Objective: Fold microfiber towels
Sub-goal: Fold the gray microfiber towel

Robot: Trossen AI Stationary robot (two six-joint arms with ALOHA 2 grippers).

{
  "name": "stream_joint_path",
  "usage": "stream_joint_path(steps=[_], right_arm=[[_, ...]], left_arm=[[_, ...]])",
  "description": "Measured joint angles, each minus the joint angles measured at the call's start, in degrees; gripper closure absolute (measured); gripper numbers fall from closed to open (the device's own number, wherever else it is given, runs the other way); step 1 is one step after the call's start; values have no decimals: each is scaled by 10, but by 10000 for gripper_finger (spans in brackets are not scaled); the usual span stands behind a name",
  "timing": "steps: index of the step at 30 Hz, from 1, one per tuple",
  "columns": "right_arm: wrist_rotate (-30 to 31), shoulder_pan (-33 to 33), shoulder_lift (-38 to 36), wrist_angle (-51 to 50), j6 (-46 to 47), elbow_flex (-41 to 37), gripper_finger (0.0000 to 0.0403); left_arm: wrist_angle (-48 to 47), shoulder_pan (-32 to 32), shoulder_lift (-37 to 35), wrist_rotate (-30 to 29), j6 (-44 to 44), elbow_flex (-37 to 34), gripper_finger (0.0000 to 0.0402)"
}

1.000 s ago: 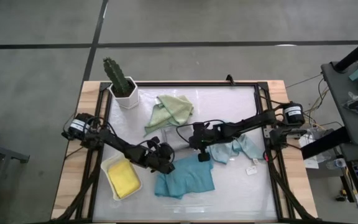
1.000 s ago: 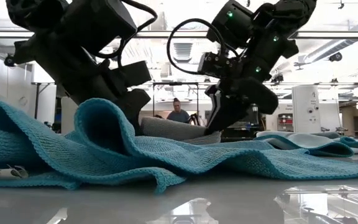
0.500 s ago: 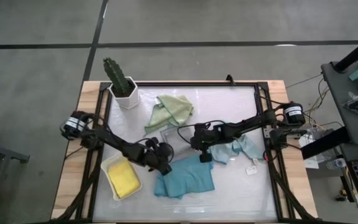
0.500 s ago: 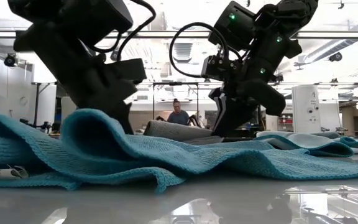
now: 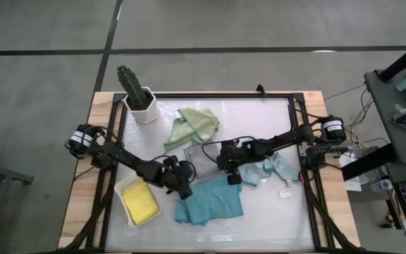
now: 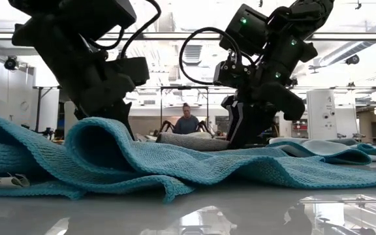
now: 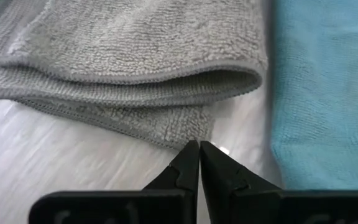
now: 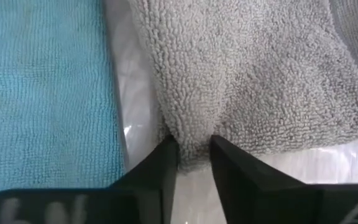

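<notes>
A grey towel, folded over on itself, lies flat mid-table; its fold shows in the left wrist view. My left gripper is shut with nothing in it and hovers just off the towel's edge, on its left-near side. My right gripper stands open at the towel's right side, with a corner of the towel between its fingers. A rumpled teal towel lies nearer the front. A pale blue towel, a sage green one and a yellow one lie apart. My right gripper has the grey towel's corner in the gap between its two parted fingers; the cloth fills the gap and meets both inner sides. The fingers slant down from the table's right. The towel rests on the table, not lifted.
A white tray at the front left holds the yellow towel. A potted cactus stands at the far left corner. A small white tag lies right of the teal towel, whose raised fold stands before both grippers in the low view.
My left gripper has risen a little and drawn back from the grey towel, tipping as it went. The grey towel, raised on its left side a second ago, has sunk and now lies flatter on the table.
</notes>
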Motion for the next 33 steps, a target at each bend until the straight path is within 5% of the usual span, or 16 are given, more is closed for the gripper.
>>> stream_joint_path(steps=[11, 22, 33], right_arm=[[0, 0, -29, 0, 1, 0, 249], [0, 0, -65, -2, 16, 0, 229], [-5, 0, -59, -10, 57, 0, 207]], left_arm=[[-4, 0, -43, 7, 37, 1, 401], [-107, 0, -135, 0, 61, 0, 401], [-76, 1, -71, -35, 68, -1, 401]])
